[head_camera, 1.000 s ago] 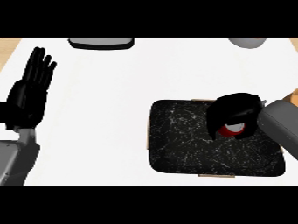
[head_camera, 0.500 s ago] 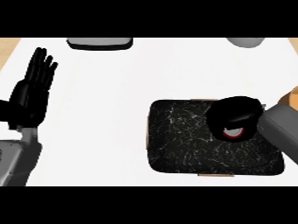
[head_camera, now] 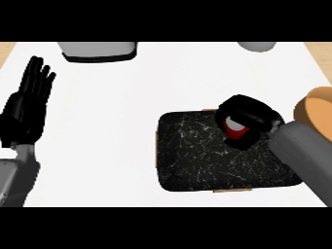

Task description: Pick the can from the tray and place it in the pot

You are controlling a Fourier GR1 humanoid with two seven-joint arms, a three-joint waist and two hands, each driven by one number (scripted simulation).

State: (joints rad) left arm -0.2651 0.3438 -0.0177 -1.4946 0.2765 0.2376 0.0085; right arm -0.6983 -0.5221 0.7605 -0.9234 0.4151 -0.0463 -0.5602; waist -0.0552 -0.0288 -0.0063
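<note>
black fingers of the right hand (head_camera: pixel 249 116) were curled round a small red can with a pale top (head_camera: pixel 236 131), the thumb and fingers closing on it from either side so that only its upper part showed between them. the can was over the far middle part of the dark, white-veined square tray with tan edges (head_camera: pixel 197 160); whether its base touched the tray could not be told, as the hand hid it. the right grey forearm (head_camera: pixel 316 165) came in from the lower right, slanting up and leftward across the tray's right edge to the wrist.

the left hand (head_camera: pixel 26 109) showed at the view's left edge, open and resting, its fingers straight, close together and pointing away from the robot, with the left grey forearm (head_camera: pixel 7 182) below it in the lower left corner.

on the white counter top (head_camera: pixel 125 121), a grey pot with a dark base (head_camera: pixel 98 50) stood at the far edge, well apart from the tray and the can. a smaller rounded grey object (head_camera: pixel 257 46) sat at the far right, and a tan round bowl (head_camera: pixel 326 116) stood just beside the right wrist, near the tray's right side.
</note>
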